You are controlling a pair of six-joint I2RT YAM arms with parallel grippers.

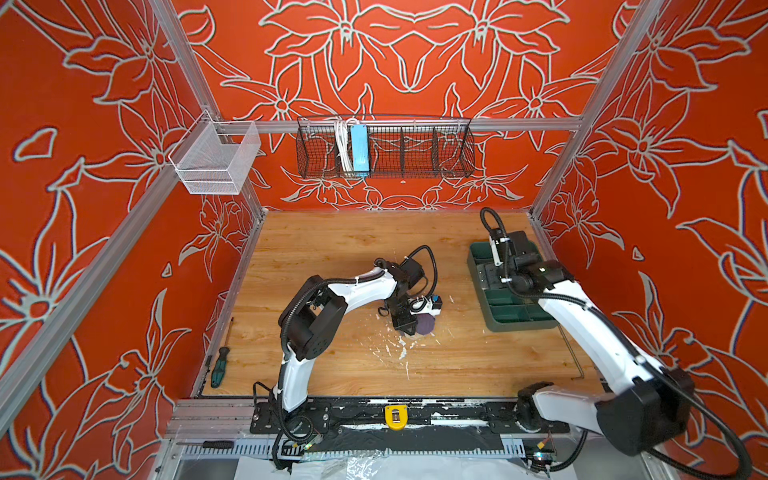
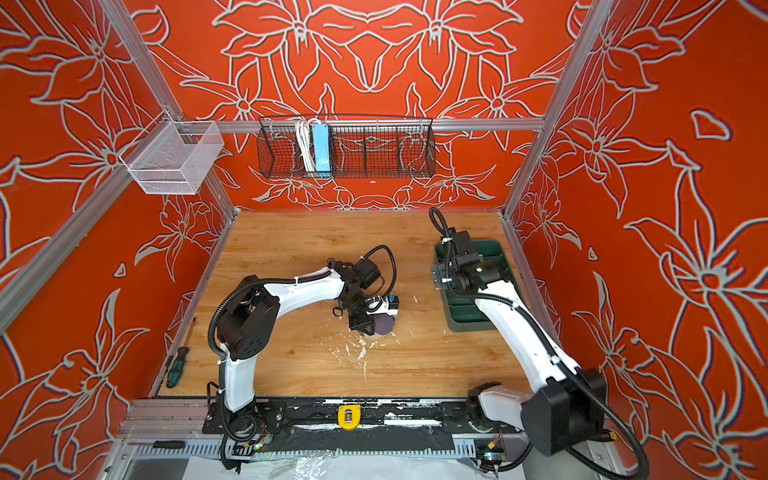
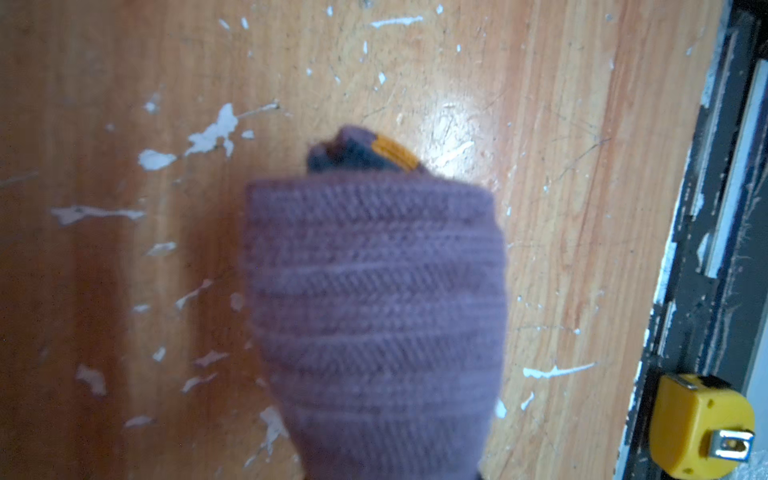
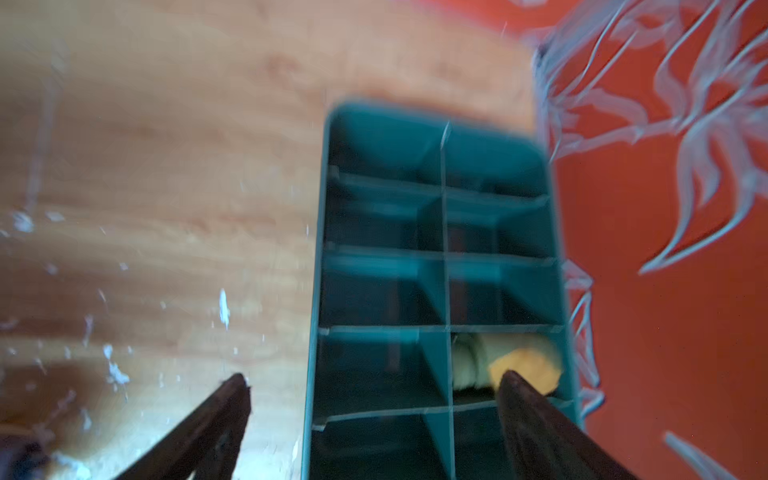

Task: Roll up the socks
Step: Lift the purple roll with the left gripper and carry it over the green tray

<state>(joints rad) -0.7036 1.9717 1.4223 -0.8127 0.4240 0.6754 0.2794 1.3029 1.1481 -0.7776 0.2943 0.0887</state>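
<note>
Front rail: a yellow tape measure (image 1: 396,417) sits in the middle of the black rail, between the two arm bases.
Left edge: a green-handled screwdriver (image 1: 219,368) lies along the side of the wooden table (image 1: 332,249).
Table surface: white flecks and scuffs mark the wood around the middle.
Left gripper (image 1: 409,328): down at mid-table, pressed into the purple sock (image 3: 374,311). Its fingers are buried in the fabric, in a narrow grip on the bundle.
Purple sock: rolled into a fat ribbed wad at the centre of the table, with a bit of its yellow cuff stripe (image 3: 395,154) poking out at the end away from the claw.
Green tray (image 1: 490,320): a divided organiser on the right side of the table, close to the side wall.
Right gripper (image 4: 374,376): hangs over the tray, its claw spread wide and holding nothing. The wrist view is blurred.
Olive sock (image 4: 478,361): a pale green and mustard bundle in one compartment of the tray's wall-side column. No fingertip touches it.
Back wall: a black wire basket (image 1: 386,149) holds a blue power strip (image 1: 359,151) and a white cable (image 1: 341,145).
Far left corner: a white mesh basket (image 1: 212,162) hangs from the frame.
</note>
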